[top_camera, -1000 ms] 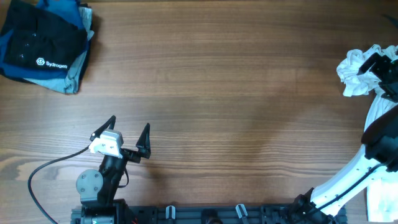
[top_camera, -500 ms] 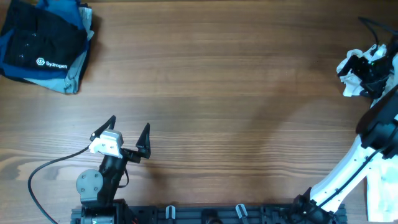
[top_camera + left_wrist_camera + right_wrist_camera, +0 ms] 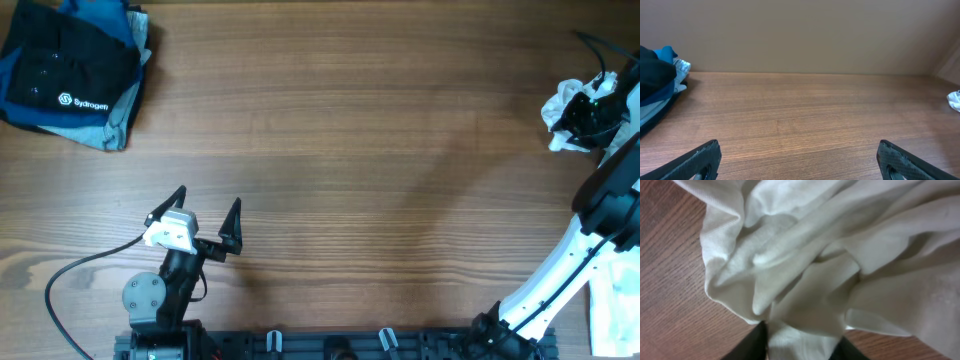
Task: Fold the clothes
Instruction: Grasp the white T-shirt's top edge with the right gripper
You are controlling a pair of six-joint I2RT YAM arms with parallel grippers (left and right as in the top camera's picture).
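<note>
Overhead: one white shirt lies bunched at the right edge of the desk, with the right gripper on it. One dark folded stack sits in the far-left corner. The left gripper is spread wide and empty.

Left wrist: mostly bare desk.

Right wrist: the fingers pinch a shirt fold. It would be best to lift gently, then drag the shirt toward the desk's middle to spread it.

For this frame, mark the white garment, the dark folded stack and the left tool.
white garment [image 3: 556, 108]: overhead view, on the bunched cloth at far right.
dark folded stack [image 3: 70, 70]: overhead view, on its black top layer.
left tool [image 3: 209, 197]: overhead view, midway between its open fingertips.
</note>
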